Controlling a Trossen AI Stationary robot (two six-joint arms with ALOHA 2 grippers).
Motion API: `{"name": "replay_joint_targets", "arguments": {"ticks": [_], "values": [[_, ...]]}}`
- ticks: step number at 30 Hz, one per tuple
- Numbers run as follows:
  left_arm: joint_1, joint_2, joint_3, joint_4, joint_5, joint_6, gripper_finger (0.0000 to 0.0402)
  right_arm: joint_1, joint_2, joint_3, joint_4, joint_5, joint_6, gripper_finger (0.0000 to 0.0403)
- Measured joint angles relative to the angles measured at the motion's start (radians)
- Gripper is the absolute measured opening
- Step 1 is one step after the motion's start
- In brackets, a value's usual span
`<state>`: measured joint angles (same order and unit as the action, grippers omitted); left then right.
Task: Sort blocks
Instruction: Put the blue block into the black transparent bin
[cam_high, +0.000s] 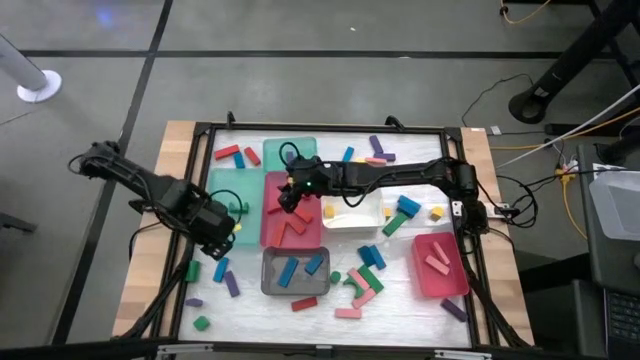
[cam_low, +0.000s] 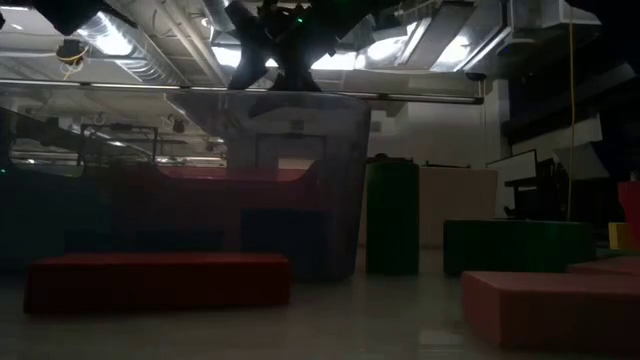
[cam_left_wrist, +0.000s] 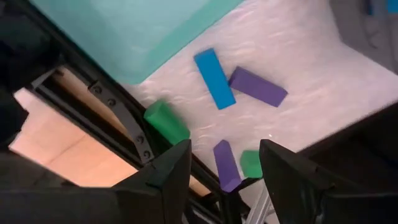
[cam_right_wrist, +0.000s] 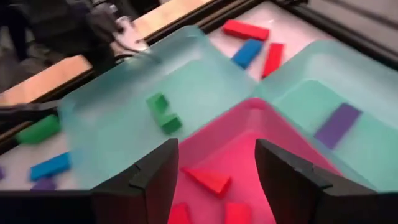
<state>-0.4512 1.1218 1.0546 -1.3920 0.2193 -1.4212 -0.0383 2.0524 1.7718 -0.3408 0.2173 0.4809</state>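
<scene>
**Right gripper over the red tray; left arm moving at the worktop's left edge**

High view: right arm reaches in from the right side across the worktop (cam_high: 420, 300). Right gripper (cam_high: 288, 196) sits above the upper end of the red tray (cam_high: 272, 232). Red blocks (cam_high: 296, 228) lie inside that tray. Left gripper (cam_high: 222, 240) hangs near the left rim, beside the green tray (cam_high: 225, 185). Grey tray (cam_high: 270, 280) holds blue blocks (cam_high: 290, 271). Pink tray (cam_high: 432, 278) at right holds pink blocks (cam_high: 437, 262). White tray (cam_high: 352, 218) sits mid-worktop. Loose blocks of mixed colours are scattered at the top edge, lower left and lower centre.

Right wrist view adds detail the overhead misses: the fingers (cam_right_wrist: 149, 174) stand apart with nothing between them, and a red wedge-like block (cam_right_wrist: 208, 180) lies on the tray floor below the gap. A green block (cam_right_wrist: 163, 112) rests in the green tray, a purple bar (cam_right_wrist: 337, 124) in a second green tray (cam_right_wrist: 373, 149).

Left wrist view: fingers (cam_left_wrist: 171, 171) spread, empty. Below them on the worktop lie a blue bar (cam_left_wrist: 214, 78) touching a purple bar (cam_left_wrist: 257, 87), another purple piece (cam_left_wrist: 226, 164), and two green pieces (cam_left_wrist: 166, 121).

Low view: dim. A gripper hangs at the top, fingers apart, clear of everything. Red bar (cam_low: 158, 280) lies in the foreground, green blocks (cam_low: 392, 218) farther back.
</scene>
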Motion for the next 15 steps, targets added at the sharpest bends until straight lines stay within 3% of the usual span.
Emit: {"name": "replay_joint_targets", "arguments": {"ticks": [15], "values": [[-0.128,0.232,0.000,0.104,-0.052,-0.123,0.0177,-0.055,-0.059,0.001,0.002,-0.359,0.001,0.0205]]}}
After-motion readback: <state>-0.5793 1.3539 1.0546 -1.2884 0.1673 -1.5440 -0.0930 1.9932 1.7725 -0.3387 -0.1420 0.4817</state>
